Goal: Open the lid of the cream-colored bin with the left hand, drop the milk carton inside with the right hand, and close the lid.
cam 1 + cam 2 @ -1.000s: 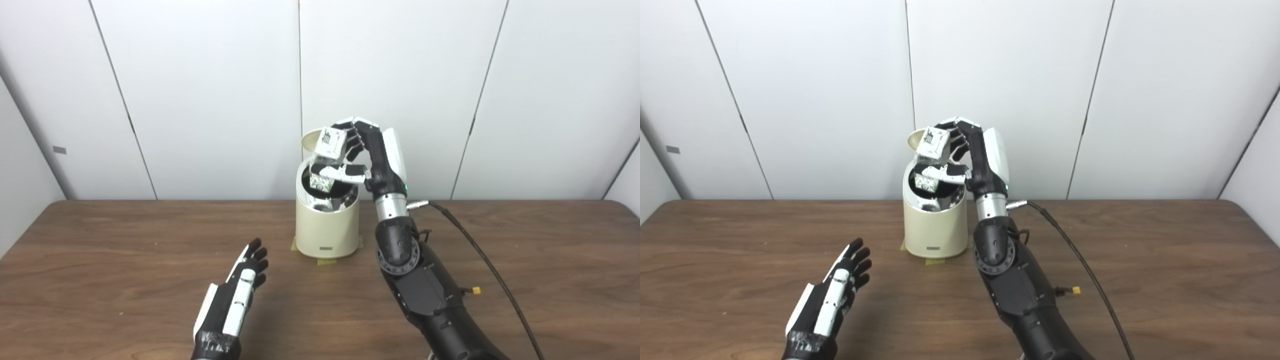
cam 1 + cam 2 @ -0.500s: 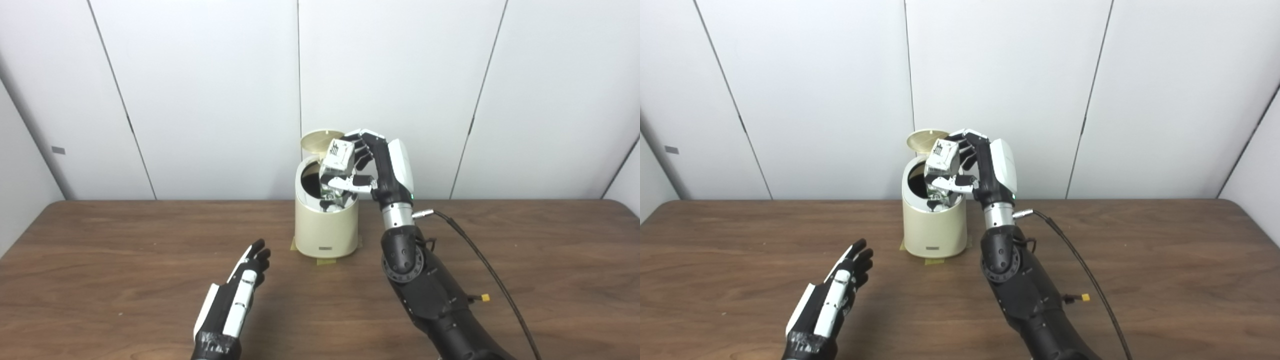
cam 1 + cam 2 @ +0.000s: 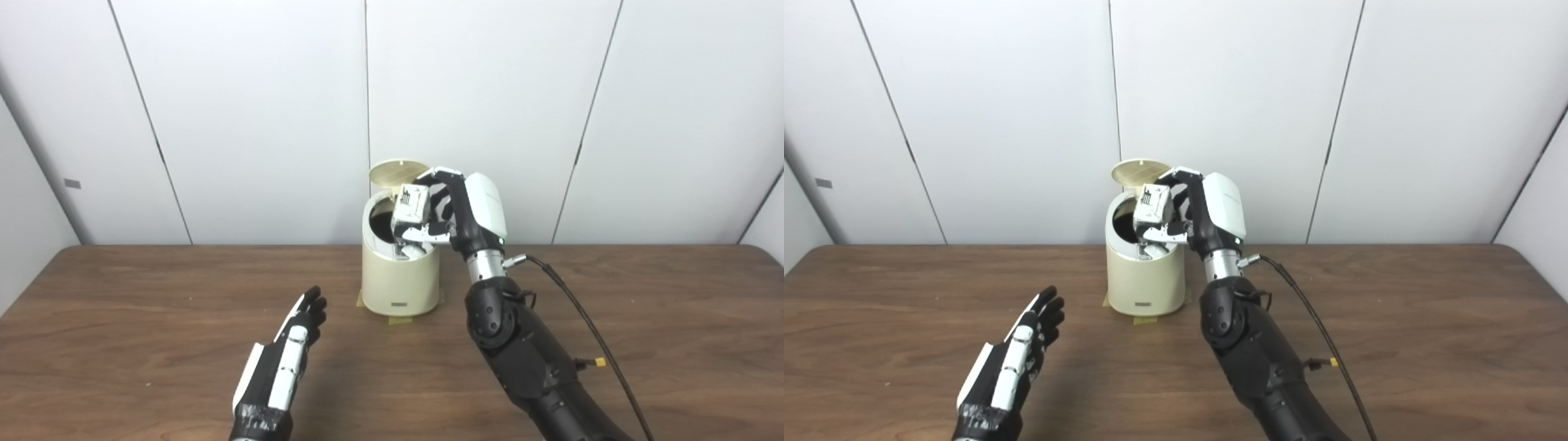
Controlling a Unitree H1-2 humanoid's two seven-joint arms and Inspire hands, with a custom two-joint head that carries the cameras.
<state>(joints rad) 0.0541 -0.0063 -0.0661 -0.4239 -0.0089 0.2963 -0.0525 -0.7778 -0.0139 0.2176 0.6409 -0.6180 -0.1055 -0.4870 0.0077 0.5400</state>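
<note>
Gripping the milk carton (image 3: 411, 204) between fingers and thumb, the right hand (image 3: 456, 208) holds it tilted over the right side of the cream-colored bin's (image 3: 400, 278) mouth, the carton's lower end at or just inside the rim; whether that end touches the rim cannot be told, since the thumb and the shiny inner wall cover it. Print on the carton's top face is too small to read. The bin's lid (image 3: 397, 171) stands swung up at the bin's 12 o'clock side, its right edge hidden behind the carton and fingers. Inside the bin only a dark hollow shows at the left; the bottom is out of sight. Tan tape (image 3: 399, 319) peeks from under the bin's base on the wooden table (image 3: 122, 306). At 7 o'clock from the bin, well apart from it, the left hand (image 3: 1020, 352) hangs empty over the table, fingers straight and slightly spread, pointing toward 1 o'clock; its wrist is cut off by the bottom edge. A black cable (image 3: 582, 318) runs from the right wrist toward 5 o'clock and leaves the picture at the bottom, as does the right forearm.
</note>
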